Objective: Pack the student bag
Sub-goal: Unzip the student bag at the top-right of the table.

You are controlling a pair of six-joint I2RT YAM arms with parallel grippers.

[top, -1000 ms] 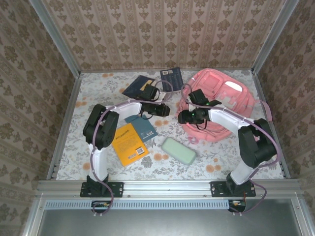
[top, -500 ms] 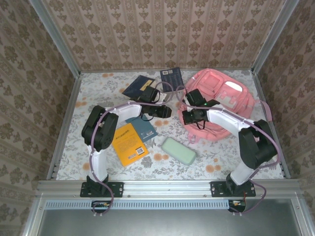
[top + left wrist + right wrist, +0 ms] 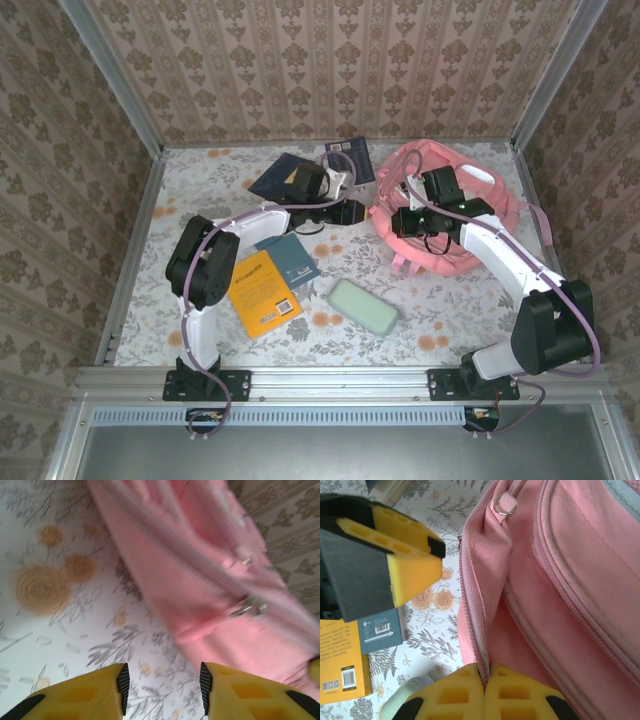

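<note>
"Top external view first: where is the student bag (image 3: pixel 500 203)?"

"On the far right part of the bench (image 3: pixel 450 322), with my right arm reaching over it. Everything else lies to the bag's left. A pale green case (image 3: pixel 362 305) is nearest its front corner. A teal book (image 3: pixel 293 262) and an orange book (image 3: pixel 262 292) lie farther left, and a dark blue book (image 3: pixel 268 182) lies farther back."

"What is your right end effector doing?"

"My right end effector (image 3: pixel 484 674) is pinched fully together on the bag's pink rim, right beside the zip. The fabric is caught between the yellow pads. A small metal ring (image 3: pixel 502 505) sits farther along that same rim."

"And the left one?"

"My left end effector (image 3: pixel 162 687) hangs just off the bag's left side. Its fingers are parted and it grips nothing. Between them I see bare flowered bench, and the bag's zip pull (image 3: pixel 248 610) is ahead, toward the right finger."
</note>
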